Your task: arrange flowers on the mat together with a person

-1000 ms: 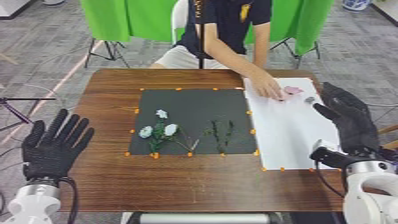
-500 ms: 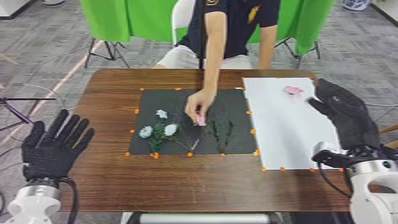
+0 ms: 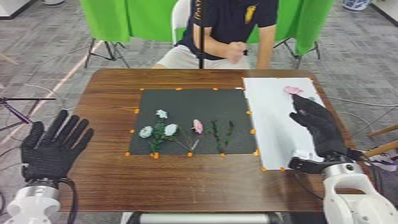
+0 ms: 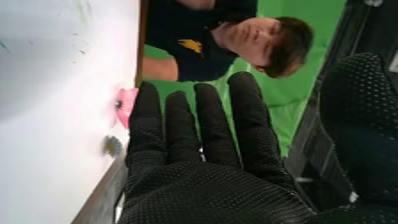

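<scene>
My right hand (image 3: 318,124) is over the right part of the white mat (image 3: 282,130), fingers straight, with its fingertips at the pink flower (image 3: 293,90). In the right wrist view the hand (image 4: 209,170) is open; beside its fingers are the pink flower (image 4: 126,106) and a small grey-green flower head (image 4: 112,146). My left hand (image 3: 55,150) lies open left of the dark mat (image 3: 191,102). On that mat are white flowers (image 3: 171,128) with green stems, a pink flower (image 3: 198,126) on a stem, and green stems (image 3: 227,137) to its right.
Orange markers (image 3: 252,131) edge both mats on the brown table (image 3: 191,182). Across the table a person's hand (image 3: 234,52) is held back beyond the far edge.
The person set a pink flower down on the dark mat and drew the hand back. My right hand moved left over the white mat, to the remaining pink flower.
</scene>
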Motion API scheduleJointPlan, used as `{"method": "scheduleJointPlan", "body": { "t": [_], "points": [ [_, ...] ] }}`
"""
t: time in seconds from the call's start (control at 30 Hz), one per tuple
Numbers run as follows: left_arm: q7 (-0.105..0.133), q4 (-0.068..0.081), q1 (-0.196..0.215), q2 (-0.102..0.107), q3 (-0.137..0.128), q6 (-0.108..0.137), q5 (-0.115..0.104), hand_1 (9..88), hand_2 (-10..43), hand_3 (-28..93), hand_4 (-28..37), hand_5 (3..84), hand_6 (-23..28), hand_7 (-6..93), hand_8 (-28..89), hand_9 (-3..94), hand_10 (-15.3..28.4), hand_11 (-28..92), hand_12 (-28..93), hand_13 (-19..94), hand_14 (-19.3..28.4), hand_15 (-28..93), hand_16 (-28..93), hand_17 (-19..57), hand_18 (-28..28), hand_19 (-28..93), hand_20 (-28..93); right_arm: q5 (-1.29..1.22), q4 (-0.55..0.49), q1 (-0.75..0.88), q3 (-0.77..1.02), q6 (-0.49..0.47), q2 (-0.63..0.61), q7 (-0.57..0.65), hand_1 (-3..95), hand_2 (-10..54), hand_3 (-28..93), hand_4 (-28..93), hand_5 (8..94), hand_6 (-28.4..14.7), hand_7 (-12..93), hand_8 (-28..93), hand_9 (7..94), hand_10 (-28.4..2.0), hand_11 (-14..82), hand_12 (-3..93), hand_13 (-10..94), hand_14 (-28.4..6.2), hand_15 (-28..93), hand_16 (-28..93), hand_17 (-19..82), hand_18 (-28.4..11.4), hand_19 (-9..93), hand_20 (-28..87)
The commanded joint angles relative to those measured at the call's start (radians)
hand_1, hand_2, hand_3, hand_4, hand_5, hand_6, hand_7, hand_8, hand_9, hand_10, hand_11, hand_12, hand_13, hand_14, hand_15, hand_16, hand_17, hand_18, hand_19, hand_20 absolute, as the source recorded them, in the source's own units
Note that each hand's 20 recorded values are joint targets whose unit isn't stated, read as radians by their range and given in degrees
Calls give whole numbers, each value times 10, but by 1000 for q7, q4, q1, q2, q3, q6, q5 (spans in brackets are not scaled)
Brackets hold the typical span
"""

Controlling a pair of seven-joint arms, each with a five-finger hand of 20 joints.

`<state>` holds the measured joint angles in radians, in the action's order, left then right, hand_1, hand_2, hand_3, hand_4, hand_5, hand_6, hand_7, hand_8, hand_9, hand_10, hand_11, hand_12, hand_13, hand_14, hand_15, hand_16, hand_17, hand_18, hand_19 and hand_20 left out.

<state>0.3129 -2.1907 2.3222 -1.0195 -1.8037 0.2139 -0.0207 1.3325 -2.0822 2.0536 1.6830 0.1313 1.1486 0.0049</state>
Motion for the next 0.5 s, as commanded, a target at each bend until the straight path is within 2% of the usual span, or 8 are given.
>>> {"method": "scheduleJointPlan", "body": {
  "t": [0.03,0.1,0.17,0.2,0.33,0.4,0.43,0.5],
  "points": [
    [3,1,8,-9,-1,4,-3,253,174,704,-283,420,77,121,-99,371,153,190,81,295,159,313,-61,-59,146,343,141,211,74,-126,143,-112,-47,9,240,-40,826,-245,381,-24,158,-117,345,-102,39,104,246,-64,75,78,135,-102,276,79],
    [0,-5,24,-15,-3,13,-12,254,174,703,-283,420,77,120,-100,372,153,190,82,295,159,314,-61,-59,146,342,140,339,93,-148,133,-103,-69,36,248,-47,825,-244,378,-23,158,-117,340,-102,38,105,244,-64,73,78,135,-102,275,79],
    [10,-3,14,-13,0,11,-11,253,174,703,-283,420,77,120,-100,372,153,189,81,296,158,313,-61,-58,146,342,140,464,114,-206,65,-50,-115,123,261,-51,822,-244,374,-21,161,-117,337,-101,37,105,242,-62,71,78,135,-101,278,79],
    [10,-1,10,-11,-1,20,-9,253,174,704,-283,421,77,120,-100,372,152,189,81,296,158,313,-61,-58,146,342,140,499,136,-226,39,-31,-129,142,268,-49,820,-244,373,-20,163,-117,338,-101,38,105,245,-60,72,79,137,-99,283,81],
    [7,4,-3,1,-6,5,0,253,174,704,-283,423,77,120,-100,373,153,190,82,296,158,312,-62,-59,146,343,141,724,194,-291,-29,11,-174,232,317,-52,829,-252,379,-14,199,-136,355,-98,70,98,258,-53,122,58,154,-95,345,76],
    [7,-4,8,-5,-5,10,4,254,175,703,-283,423,77,120,-100,374,153,191,82,295,157,311,-62,-58,146,343,140,875,220,-345,-113,2,-197,360,334,-64,832,-259,378,-13,209,-142,355,-98,76,95,257,-53,141,35,156,-96,364,64],
    [15,-7,3,-4,0,4,-2,254,175,703,-283,423,77,120,-100,374,152,192,83,295,157,311,-62,-58,146,343,140,934,219,-358,-119,-43,-196,393,353,-80,832,-263,377,-13,211,-143,354,-98,79,94,257,-57,159,20,160,-96,388,58],
    [6,-15,13,-10,7,-1,12,252,175,705,-283,423,77,120,-100,374,152,192,82,295,157,311,-62,-58,146,343,140,1029,246,-371,-138,-65,-201,396,368,-92,835,-266,368,-18,211,-144,342,-99,84,92,253,-71,192,1,166,-106,434,52]
  ]
}}
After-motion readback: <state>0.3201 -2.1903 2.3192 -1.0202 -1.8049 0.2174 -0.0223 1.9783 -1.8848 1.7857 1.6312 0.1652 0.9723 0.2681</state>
